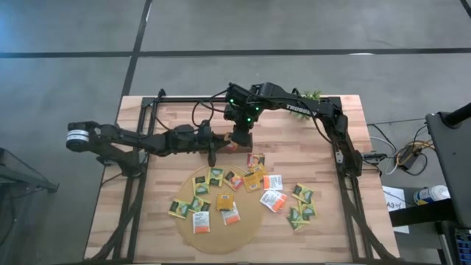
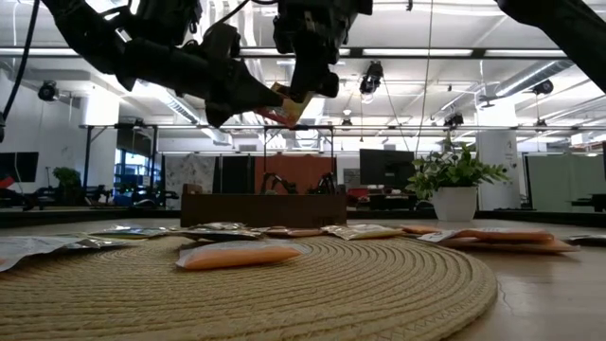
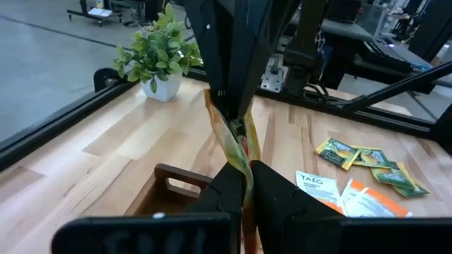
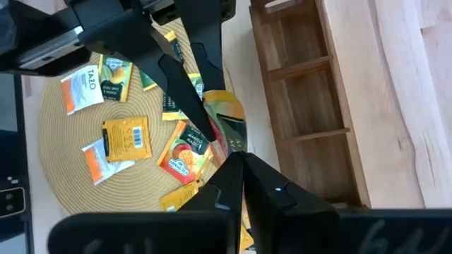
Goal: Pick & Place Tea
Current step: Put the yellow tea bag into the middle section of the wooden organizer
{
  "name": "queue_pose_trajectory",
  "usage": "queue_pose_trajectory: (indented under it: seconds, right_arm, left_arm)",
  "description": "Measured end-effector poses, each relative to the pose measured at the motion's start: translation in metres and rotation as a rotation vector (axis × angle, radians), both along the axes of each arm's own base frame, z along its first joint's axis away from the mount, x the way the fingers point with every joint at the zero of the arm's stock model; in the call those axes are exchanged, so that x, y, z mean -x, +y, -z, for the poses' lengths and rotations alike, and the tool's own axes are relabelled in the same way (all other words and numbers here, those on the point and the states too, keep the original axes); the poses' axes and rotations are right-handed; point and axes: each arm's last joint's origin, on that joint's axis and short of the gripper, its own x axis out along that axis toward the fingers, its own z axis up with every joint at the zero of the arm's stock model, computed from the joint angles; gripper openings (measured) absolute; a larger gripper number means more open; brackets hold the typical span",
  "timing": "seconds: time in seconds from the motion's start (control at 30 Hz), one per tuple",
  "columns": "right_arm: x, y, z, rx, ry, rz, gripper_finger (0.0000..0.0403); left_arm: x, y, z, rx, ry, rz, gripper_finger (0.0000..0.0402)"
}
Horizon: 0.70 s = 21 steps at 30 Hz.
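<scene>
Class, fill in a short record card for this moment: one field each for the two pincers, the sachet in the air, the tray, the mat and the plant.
left pincer: shut on the raised yellow tea sachet
right pincer: shut on the same sachet, from its other end
raised yellow tea sachet: in the air, held by both pincers above the tray
dark brown wooden tray: compartments in view hold nothing
round tan woven mat: many flat sachets lie on it, some beside it
small green plant in white pot: upright at the table's far edge
</scene>
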Motion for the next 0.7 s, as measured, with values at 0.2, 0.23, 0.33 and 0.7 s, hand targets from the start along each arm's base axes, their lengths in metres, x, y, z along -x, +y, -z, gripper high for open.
queue_pose_trajectory:
  seconds: [0.2,0.23,0.33,0.7]
  right_arm:
    - [-0.001,-0.001,0.000,0.035,-0.006,-0.002,0.0008]
    - [-0.001,-0.001,0.000,0.042,-0.006,-0.005,0.0008]
    - [-0.001,-0.002,0.000,0.076,-0.003,0.001,0.0008]
    - [-0.010,-0.002,0.017,0.142,0.050,0.003,0.0008]
  left_arm:
    - [0.001,0.001,0.004,0.061,0.032,-0.063,0.0083]
    - [0.002,0.002,0.006,0.068,0.044,-0.080,0.0095]
    - [0.005,0.002,0.009,0.093,0.093,-0.125,0.0130]
    - [0.054,-0.004,-0.002,0.158,0.323,-0.293,0.0153]
